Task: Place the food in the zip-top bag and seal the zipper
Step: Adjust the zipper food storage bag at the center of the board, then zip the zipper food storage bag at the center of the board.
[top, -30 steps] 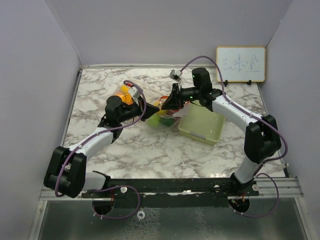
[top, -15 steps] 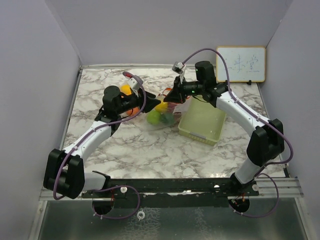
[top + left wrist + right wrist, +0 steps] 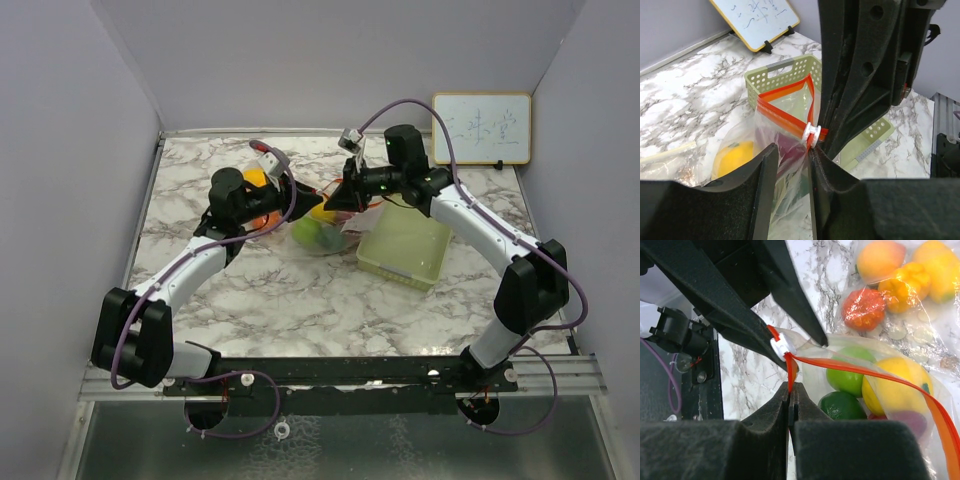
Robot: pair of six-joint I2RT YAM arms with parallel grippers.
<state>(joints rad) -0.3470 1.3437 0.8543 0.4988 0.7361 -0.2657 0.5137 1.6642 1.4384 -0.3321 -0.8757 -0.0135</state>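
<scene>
Since the earlier frame, both arms have risen a little above the table. The left gripper (image 3: 792, 152) has gone from shut to narrowly parted and the right gripper (image 3: 791, 387) from parted to shut.

Green and yellow food (image 3: 845, 380) sits inside the clear bag (image 3: 322, 232), at the table's centre in the top view. More pieces (image 3: 879, 260) lie at 1 o'clock in the right wrist view under wrinkled film; whether that is the same bag cannot be told.

The orange zipper strip (image 3: 865, 374) stands unsealed, its two sides spread in a loop. Its long axis runs from the white slider (image 3: 812, 133) toward 10 o'clock in the left wrist view.

The right gripper pinches the zipper strip just beside the slider. The left gripper straddles the bag film just below the slider without clamping it. Judged from this, the left arm is the nearer one to draw the slider along the strip.

A green basket (image 3: 405, 250) lies at 3 o'clock of the bag.
</scene>
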